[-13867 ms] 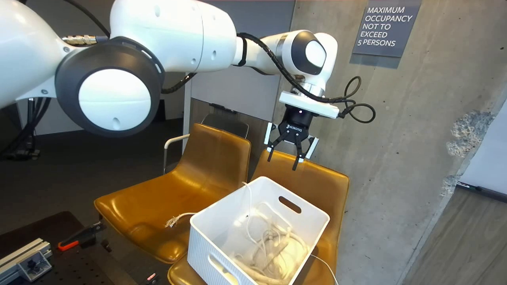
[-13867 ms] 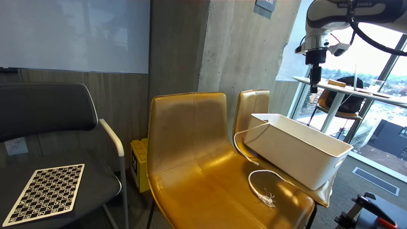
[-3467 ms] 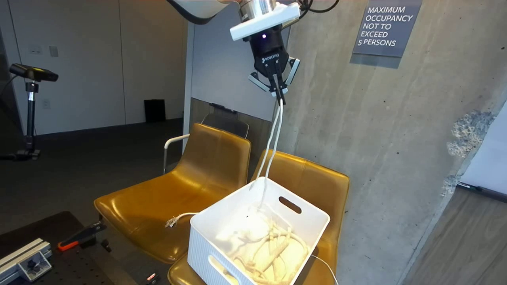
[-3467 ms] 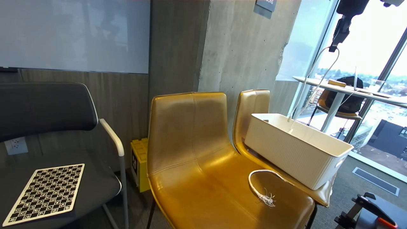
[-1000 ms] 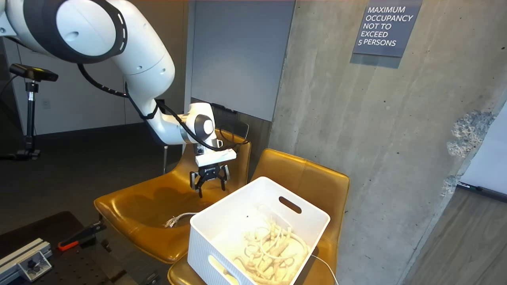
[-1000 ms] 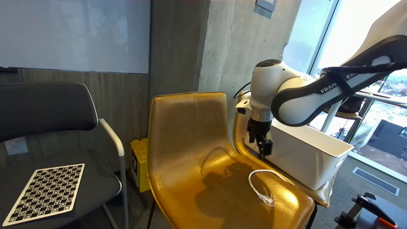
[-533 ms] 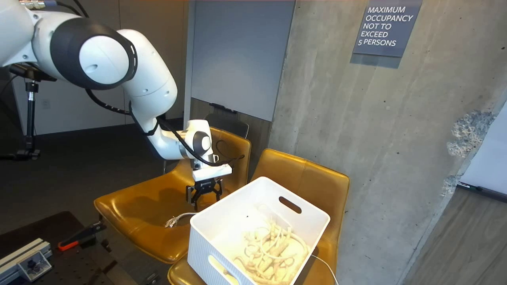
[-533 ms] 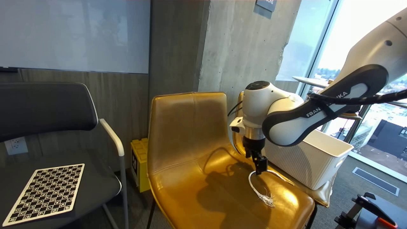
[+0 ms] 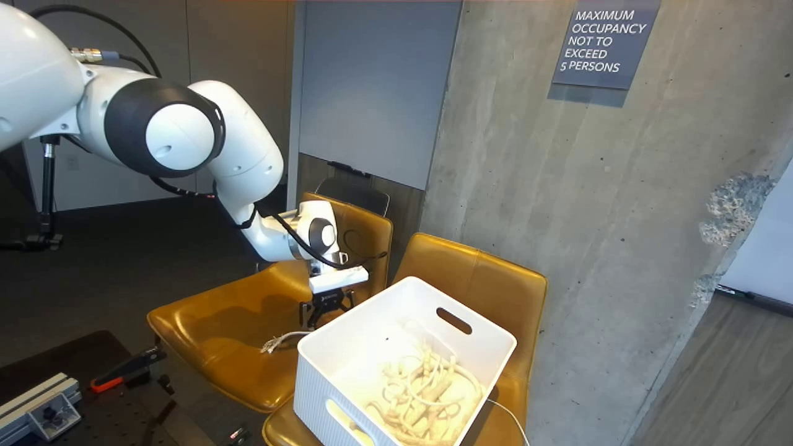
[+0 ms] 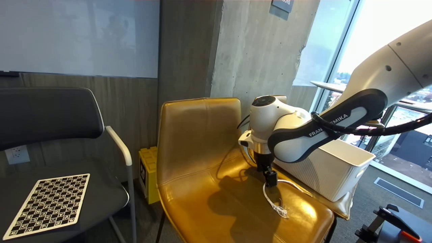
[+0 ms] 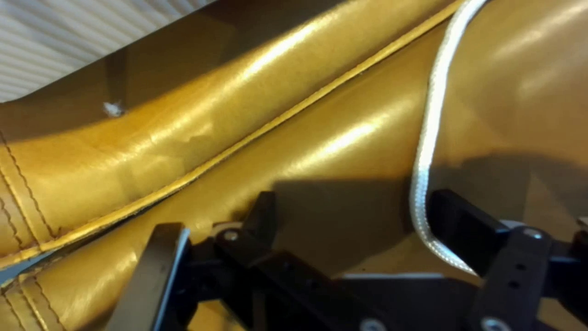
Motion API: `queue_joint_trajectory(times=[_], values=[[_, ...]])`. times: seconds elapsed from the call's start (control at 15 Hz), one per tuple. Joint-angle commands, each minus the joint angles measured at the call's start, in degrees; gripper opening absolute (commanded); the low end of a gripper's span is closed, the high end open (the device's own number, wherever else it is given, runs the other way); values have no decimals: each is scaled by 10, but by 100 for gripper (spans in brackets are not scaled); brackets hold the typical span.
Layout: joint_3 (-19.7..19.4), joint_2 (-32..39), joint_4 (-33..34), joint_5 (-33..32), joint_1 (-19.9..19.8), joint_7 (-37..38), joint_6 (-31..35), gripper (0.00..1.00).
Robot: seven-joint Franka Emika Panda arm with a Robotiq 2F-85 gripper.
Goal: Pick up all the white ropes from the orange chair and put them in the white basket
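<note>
My gripper (image 11: pixel 353 202) is open, low over the seat of the orange chair (image 10: pixel 199 135). It also shows in both exterior views (image 9: pixel 331 314) (image 10: pixel 271 185). A white rope (image 11: pixel 434 105) curves between the open fingers, right beside the right-hand finger (image 11: pixel 464 230) in the wrist view. Its frayed end (image 10: pixel 280 211) lies on the seat and also shows in an exterior view (image 9: pixel 272 344). The white basket (image 9: pixel 347 334) stands just beside, on the matching chair. A heap of white ropes (image 9: pixel 427 390) lies inside it. The arm hides part of the basket (image 10: pixel 337 182).
The matching orange chair (image 9: pixel 471 266) carries the basket. A thin white cord (image 9: pixel 511 418) hangs out beside the basket. A dark chair (image 10: pixel 47 114) with a checkered board (image 10: pixel 50 202) stands alongside. A concrete wall (image 9: pixel 619 248) is behind. A tool (image 9: pixel 124 371) lies on a dark table.
Earlier my gripper held a rope loop above the basket; that rope is now inside. The open gripper has since come down to the orange chair, and the remaining rope has shifted slightly.
</note>
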Motion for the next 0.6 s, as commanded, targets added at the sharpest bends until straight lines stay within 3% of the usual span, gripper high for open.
queue_joint_trajectory(times=[0.0, 0.4, 0.53], values=[[-18, 32, 49, -3, 6, 4, -22, 54], [-24, 45, 80, -1, 6, 10, -38, 8], [-23, 37, 77, -1, 8, 14, -36, 0]])
